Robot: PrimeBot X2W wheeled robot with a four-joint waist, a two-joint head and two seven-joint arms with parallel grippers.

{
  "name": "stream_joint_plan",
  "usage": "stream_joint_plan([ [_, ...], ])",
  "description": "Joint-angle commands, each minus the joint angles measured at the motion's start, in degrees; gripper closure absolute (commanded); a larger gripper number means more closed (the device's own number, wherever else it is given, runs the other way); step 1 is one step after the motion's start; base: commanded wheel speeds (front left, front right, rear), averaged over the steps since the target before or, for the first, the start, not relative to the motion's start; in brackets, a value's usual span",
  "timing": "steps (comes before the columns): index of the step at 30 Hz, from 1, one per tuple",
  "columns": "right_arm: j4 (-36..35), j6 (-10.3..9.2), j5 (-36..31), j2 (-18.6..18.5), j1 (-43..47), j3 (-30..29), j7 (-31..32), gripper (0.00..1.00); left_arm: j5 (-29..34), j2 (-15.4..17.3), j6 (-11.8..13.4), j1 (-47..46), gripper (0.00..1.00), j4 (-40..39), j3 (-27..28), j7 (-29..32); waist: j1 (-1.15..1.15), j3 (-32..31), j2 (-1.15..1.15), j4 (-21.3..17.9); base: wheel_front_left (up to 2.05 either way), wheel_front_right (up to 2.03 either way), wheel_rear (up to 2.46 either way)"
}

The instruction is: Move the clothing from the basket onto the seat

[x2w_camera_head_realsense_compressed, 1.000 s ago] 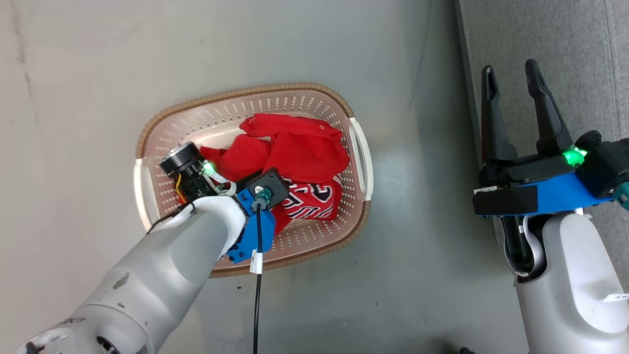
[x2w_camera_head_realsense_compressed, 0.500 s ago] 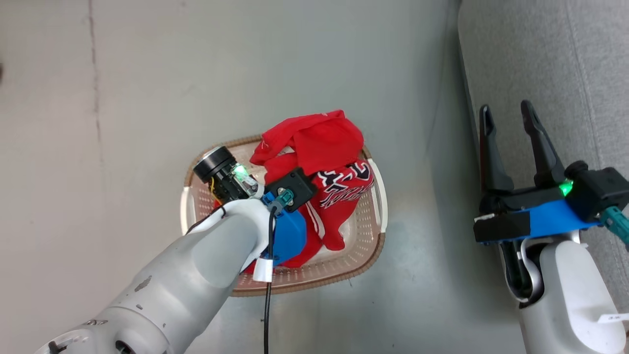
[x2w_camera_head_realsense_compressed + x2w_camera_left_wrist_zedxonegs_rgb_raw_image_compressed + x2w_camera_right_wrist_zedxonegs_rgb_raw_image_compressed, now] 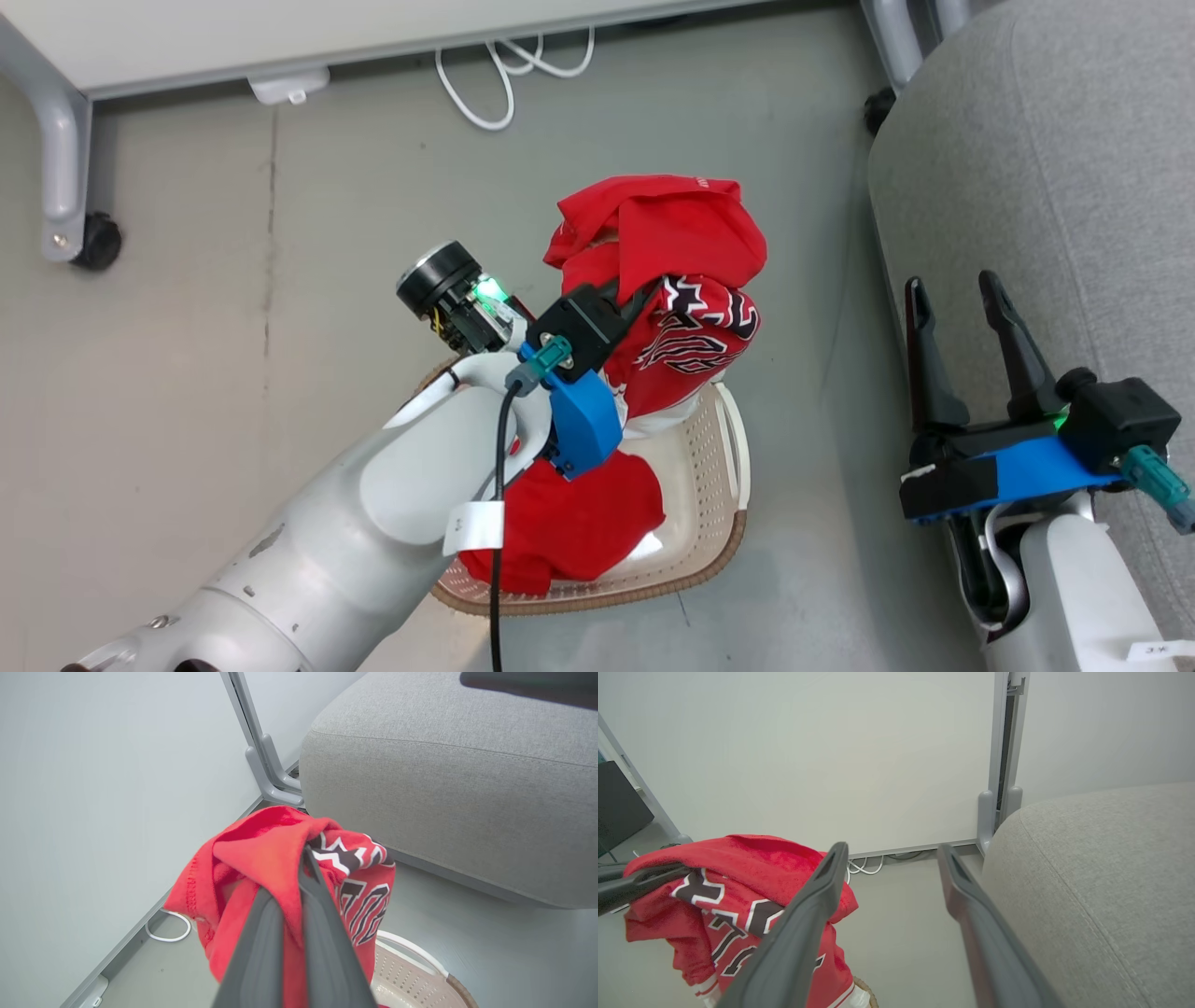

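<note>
Our left claw (image 3: 299, 877) is clamped on the clothing (image 3: 261, 858). Its two dark fingers are pressed together, with a fold of red cloth pinched between them near the tips. The bundle hangs from that grip above the basket (image 3: 700, 495). Plain red fabric drapes over the top, and the jersey (image 3: 695, 341), with its black-and-white lettering, falls on the side toward the seat (image 3: 1074, 187). More red cloth (image 3: 579, 523) lies in the basket below; we cannot tell whether it is the tail of the lifted bundle or a separate piece.

Behind the claw, our left wrist and its blue bracket (image 3: 583, 429) sit over the basket. The pale left forearm (image 3: 373, 523) slopes in from the lower left of the head view, reaching up and to the right, and a black cable (image 3: 495, 485) runs down along it. The bundle hangs apart from the seat, with a strip of grey floor (image 3: 803, 140) between them.

Our right claw (image 3: 950, 282) stands wide apart and empty. Its fingers point up the head view along the seat's near edge, and its forearm rises from the lower right corner. In the right wrist view the bundle hangs to the left of those fingers and the rounded cushion lies to their right.

The basket stands on the floor, near the seat but apart from it.
</note>
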Motion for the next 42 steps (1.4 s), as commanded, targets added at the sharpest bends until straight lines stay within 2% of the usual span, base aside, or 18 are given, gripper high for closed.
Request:
stream_joint_plan([
  [1,0.31,0.03,0.52,-0.22,1.18,0.17,-0.02,0.0,0.49,0.32,0.4,0.55,1.0,-0.89,1.01,-0.28,0.01,-1.7,0.0,0.08,0.0,0.0,0.0],
  [15,1.62,0.03,1.57,-0.22,5.86,-0.26,-0.02,0.0,3.56,1.66,0.56,2.79,1.0,-9.05,9.6,-0.29,0.01,-9.24,0.0,-0.19,0.0,0.0,0.0],
  [23,2.14,0.03,1.78,-0.22,8.41,-1.03,-0.02,0.0,3.99,2.07,0.3,4.19,1.0,-11.03,10.98,-0.29,0.01,-12.17,0.0,0.48,0.0,0.0,0.0],
  [42,1.79,0.03,0.57,-0.22,7.62,0.13,-0.02,0.0,4.55,2.47,0.59,5.06,1.0,-12.91,11.62,-0.29,0.01,-13.14,0.0,1.28,0.0,0.0,0.0],
])
